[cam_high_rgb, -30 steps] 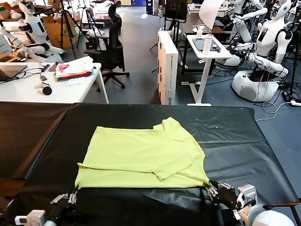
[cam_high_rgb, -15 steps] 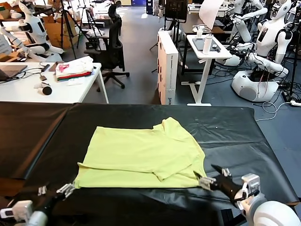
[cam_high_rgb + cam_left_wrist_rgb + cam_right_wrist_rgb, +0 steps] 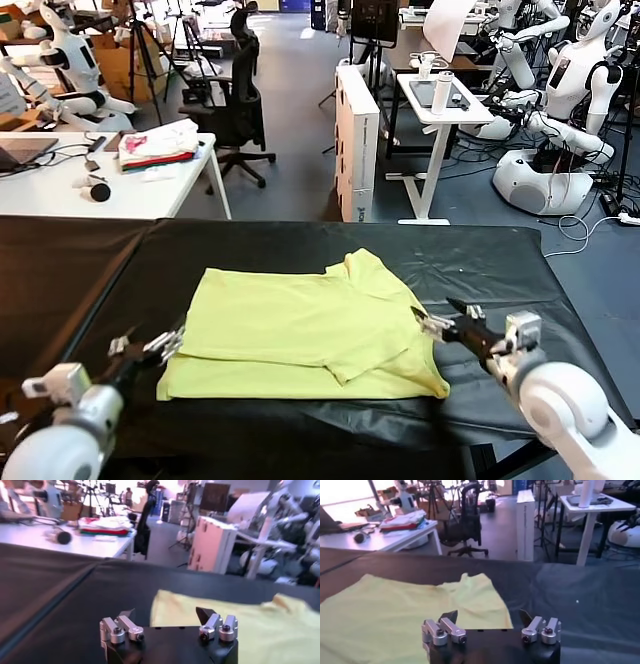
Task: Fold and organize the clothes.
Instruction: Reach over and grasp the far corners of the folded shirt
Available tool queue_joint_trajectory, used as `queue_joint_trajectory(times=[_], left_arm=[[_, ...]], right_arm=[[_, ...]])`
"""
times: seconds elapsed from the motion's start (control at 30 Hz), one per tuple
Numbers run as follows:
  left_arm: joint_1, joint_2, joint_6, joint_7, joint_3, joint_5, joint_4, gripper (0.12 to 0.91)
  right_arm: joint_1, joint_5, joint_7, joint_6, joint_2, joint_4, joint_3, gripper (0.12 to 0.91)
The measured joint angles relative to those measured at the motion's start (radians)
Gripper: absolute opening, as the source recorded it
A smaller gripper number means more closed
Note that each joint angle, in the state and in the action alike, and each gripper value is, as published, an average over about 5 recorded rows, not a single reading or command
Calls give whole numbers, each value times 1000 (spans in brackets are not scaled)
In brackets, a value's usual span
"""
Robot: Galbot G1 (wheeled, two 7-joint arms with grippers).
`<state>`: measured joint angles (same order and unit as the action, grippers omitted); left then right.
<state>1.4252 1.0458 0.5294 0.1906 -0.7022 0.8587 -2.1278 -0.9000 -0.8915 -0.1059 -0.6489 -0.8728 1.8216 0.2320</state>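
Observation:
The clothes are one light yellow-green T-shirt (image 3: 310, 330) lying flat on the black table (image 3: 500, 270), with a sleeve folded in at its right near side. My left gripper (image 3: 145, 345) hovers open just off the shirt's left near edge, holding nothing. In the left wrist view its fingers (image 3: 165, 614) stand wide apart, with the T-shirt (image 3: 240, 630) beyond them. My right gripper (image 3: 450, 318) hovers open beside the shirt's right edge, also empty. In the right wrist view that gripper (image 3: 487, 616) is over the table, with the T-shirt (image 3: 395, 610) spread ahead of it.
A white desk (image 3: 60, 190) behind the table on the left carries a stack of folded clothes (image 3: 158, 148). An office chair (image 3: 240, 90), a white box (image 3: 357, 150), a small white stand (image 3: 440, 100) and other robots (image 3: 560, 120) stand farther back.
Both grippers have risen from the shirt's near corners and moved farther in along its sides. The left gripper opened and let go of the left corner. The shirt now lies free.

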Motion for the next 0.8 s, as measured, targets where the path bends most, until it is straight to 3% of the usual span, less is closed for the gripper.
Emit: queue_joint_trajectory(times=[0.3,0.53,0.8], left_arm=[[-290,-70,20,-15,118,158,264,907],[-429,-120,39,-53,196,175,434,907],[-505,-124,48,-81,256,154,562,907]], right_arm=[[232,18,13,-12,-90,-235,-163,907],[317,52,16,-13,-154,-347,-218,907],[333,72,25,-8,-182,-401,-232,907]])
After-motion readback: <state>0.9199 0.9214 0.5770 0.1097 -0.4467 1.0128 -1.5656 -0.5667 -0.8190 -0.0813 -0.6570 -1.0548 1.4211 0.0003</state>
